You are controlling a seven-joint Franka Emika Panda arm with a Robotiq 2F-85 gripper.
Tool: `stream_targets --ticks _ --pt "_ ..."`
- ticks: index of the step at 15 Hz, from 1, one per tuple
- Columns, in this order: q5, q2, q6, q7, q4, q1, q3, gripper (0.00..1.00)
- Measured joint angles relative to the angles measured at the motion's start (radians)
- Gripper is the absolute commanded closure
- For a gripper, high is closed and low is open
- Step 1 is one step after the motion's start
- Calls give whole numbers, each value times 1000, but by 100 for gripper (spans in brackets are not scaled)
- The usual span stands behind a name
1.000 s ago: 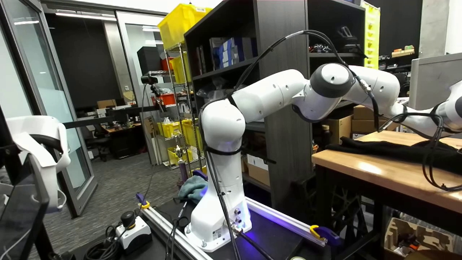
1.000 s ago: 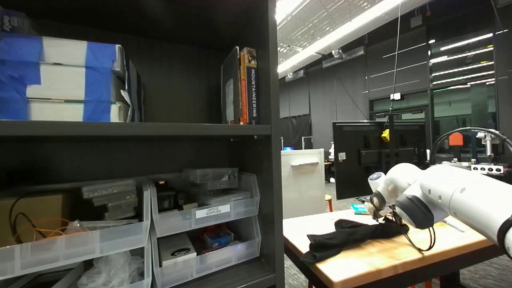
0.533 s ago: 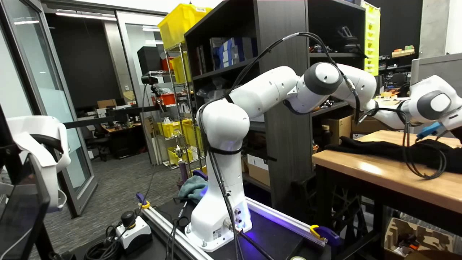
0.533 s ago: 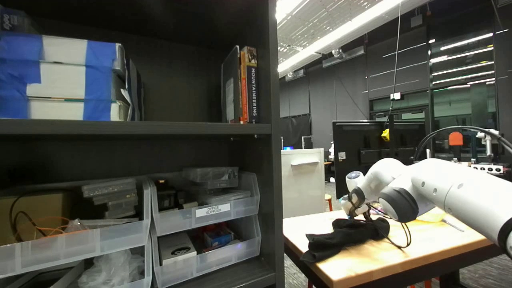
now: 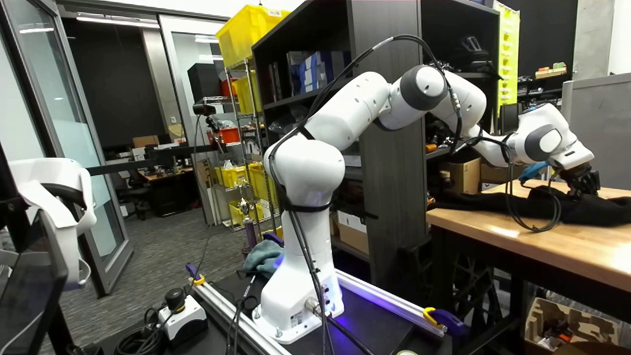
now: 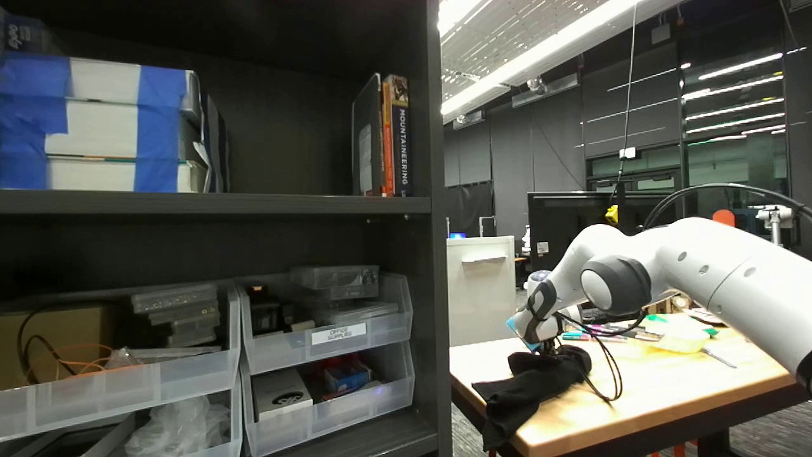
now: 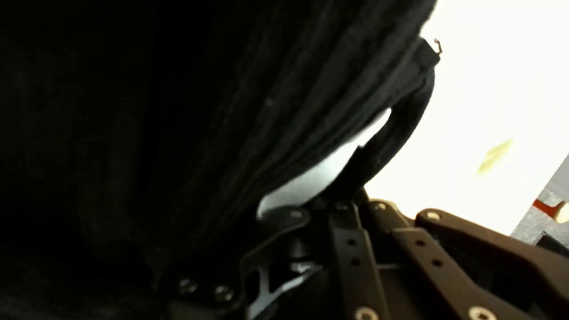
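A black cloth (image 5: pixel 606 209) lies bunched on the wooden table (image 5: pixel 485 229). In an exterior view the cloth (image 6: pixel 533 384) hangs over the table's near left corner. My gripper (image 5: pixel 585 186) points down at the cloth from above, low over the table. In an exterior view the gripper (image 6: pixel 550 348) is partly hidden by the arm and cables. In the wrist view the cloth (image 7: pixel 186 111) fills the left and top, close to the camera. The gripper fingers (image 7: pixel 344 198) are close together with a fold of the cloth pinched at their tips.
Several markers (image 6: pixel 602 333), a yellowish bag (image 6: pixel 679 339) and a silver tool (image 6: pixel 719 358) lie on the table's far side. A tall dark shelf (image 5: pixel 389 148) stands beside the table. Black cables (image 5: pixel 535 229) loop from the wrist down to the tabletop. A grey-white cabinet (image 6: pixel 479 289) stands behind.
The arm has drawn back toward its base, moving left in both exterior views. The cloth's gripped end has been pulled along and bunched. The markers and bag behind have come into view.
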Motion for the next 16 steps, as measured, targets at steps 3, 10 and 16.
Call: stream_targets --ticks 3,10,16 --pt "0 -76 18 -70 -109 0 35 99" --pt "-8 -255 114 -266 -404 54 74 99" --pt "-22 -332 177 -322 -572 146 -2 99"
